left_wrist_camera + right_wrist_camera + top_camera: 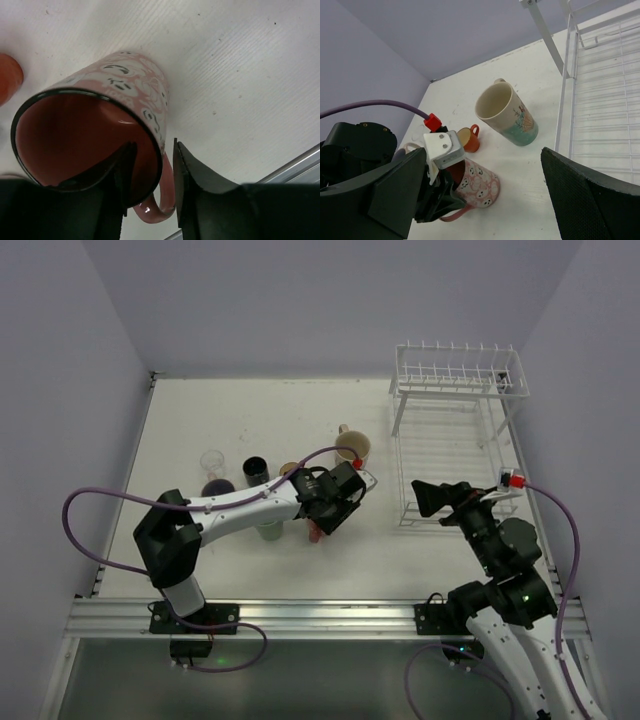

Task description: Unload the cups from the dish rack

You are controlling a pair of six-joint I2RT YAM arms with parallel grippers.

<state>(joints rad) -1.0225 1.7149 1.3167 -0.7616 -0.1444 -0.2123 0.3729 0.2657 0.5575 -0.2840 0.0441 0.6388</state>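
Nearest, the left arm reaches from its base toward the middle of the white worktop (200,420). Its claw (154,147) is open around the wall of the pale pink ceramic mug with white face patterns and a dark rim (125,85). One finger sits inside the mouth and the other outside, right beside the handle, with the wall loose between them. The pink mug is tilted, mouth toward the wrist camera; whether its base touches the worktop I cannot tell.

Level with it on the right, the right claw (483,151) hangs spread wide with nothing between its fingers, just in front of the lower shelf of the white wire dish rack (455,430).

A pale green mug (268,530) shows partly under the left forearm. Just beyond the pink mug stands a small orange-red cup (468,139), upright and close to it but apart. Farther back is a tall cream mug with a teal-tinted base (507,115), leaning as the right wrist camera sees it, near the rack's leg. To the left, a dark cup (256,470) stands upright. The rack occupies the far right of the worktop.
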